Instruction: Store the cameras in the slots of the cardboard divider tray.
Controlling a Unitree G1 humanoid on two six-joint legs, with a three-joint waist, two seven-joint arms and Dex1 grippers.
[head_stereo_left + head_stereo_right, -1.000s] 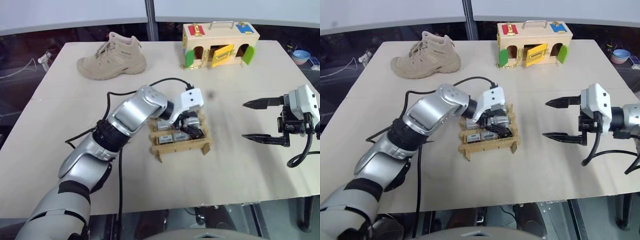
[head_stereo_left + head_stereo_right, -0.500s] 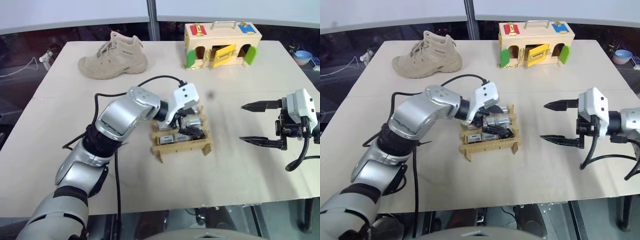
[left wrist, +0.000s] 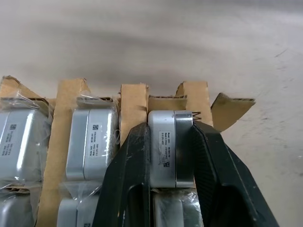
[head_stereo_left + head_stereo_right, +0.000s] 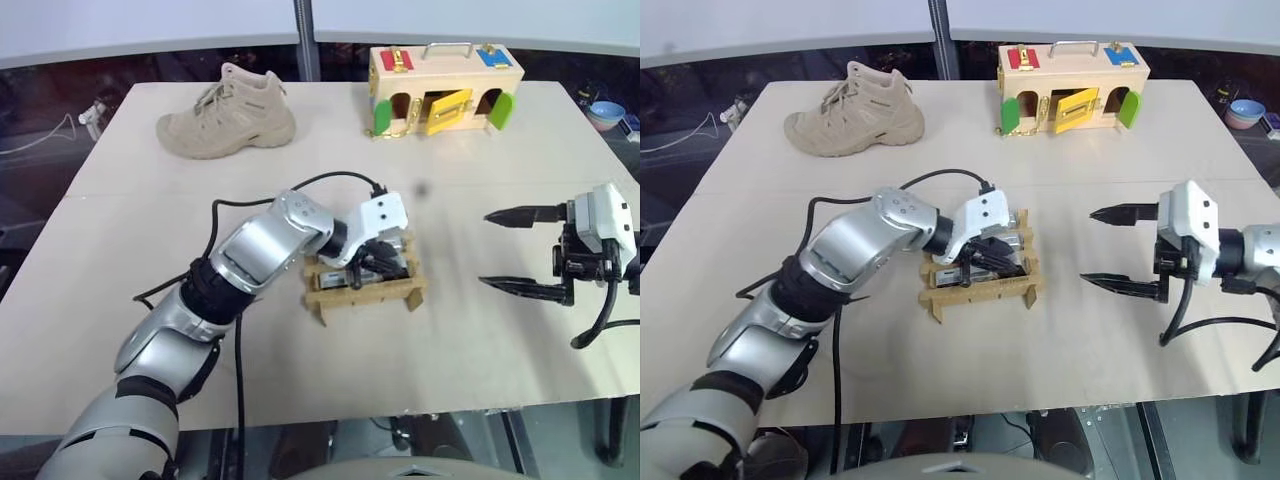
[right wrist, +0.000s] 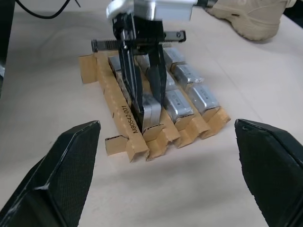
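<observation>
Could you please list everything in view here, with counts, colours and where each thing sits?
table: one, pale tan, under everything.
cardboard divider tray: one, tan, table middle.
cameras: several, exact count unclear, shiny silver, in the tray's slots; one in an end slot is gripped.
boot: one, beige, far left.
wooden box: one, pale with coloured doors, far edge.
bowl: one, blue, beyond the table's far right corner.
left gripper: black, shut on a camera.
right gripper: black, open, right of the tray.
</observation>
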